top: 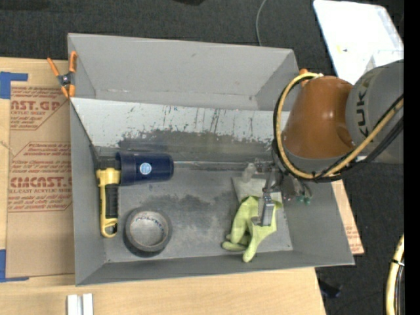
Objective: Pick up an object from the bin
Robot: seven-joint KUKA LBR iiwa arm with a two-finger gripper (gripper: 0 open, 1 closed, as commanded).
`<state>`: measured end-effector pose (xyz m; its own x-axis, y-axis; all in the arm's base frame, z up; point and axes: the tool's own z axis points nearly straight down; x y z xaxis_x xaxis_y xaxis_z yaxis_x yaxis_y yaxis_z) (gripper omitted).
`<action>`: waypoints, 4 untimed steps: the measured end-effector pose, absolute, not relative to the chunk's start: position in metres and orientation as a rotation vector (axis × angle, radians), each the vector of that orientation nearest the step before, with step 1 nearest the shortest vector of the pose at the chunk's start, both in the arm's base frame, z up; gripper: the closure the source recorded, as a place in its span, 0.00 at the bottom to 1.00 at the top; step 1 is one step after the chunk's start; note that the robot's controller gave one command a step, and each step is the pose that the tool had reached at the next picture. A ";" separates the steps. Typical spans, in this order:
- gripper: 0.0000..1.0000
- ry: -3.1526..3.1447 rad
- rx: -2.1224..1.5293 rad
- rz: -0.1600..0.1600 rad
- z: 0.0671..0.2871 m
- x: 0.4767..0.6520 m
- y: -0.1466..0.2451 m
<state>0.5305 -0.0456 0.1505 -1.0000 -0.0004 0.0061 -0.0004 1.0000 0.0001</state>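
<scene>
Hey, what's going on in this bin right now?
A robot arm reaches into the grey bin from the right. Its gripper is low over what looks like a crumpled yellow-green glove near the front right corner, and the glove lies on the bin floor. On the left, away from the gripper, lie a blue can, a yellow and black tool and a grey roll of tape.

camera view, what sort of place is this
Probably a robotics lab's bin-picking test cell: a KUKA arm hangs over a grey metal bin of unrelated loose things, such as a tape roll and a yellow-green glove.
</scene>
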 end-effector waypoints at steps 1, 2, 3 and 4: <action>0.00 -3.143 0.002 0.001 0.154 0.532 -0.046; 0.00 -3.147 0.049 0.002 0.087 0.507 -0.063; 1.00 -3.157 -0.021 0.001 0.070 0.509 -0.063; 1.00 -3.156 -0.020 0.001 0.070 0.509 -0.063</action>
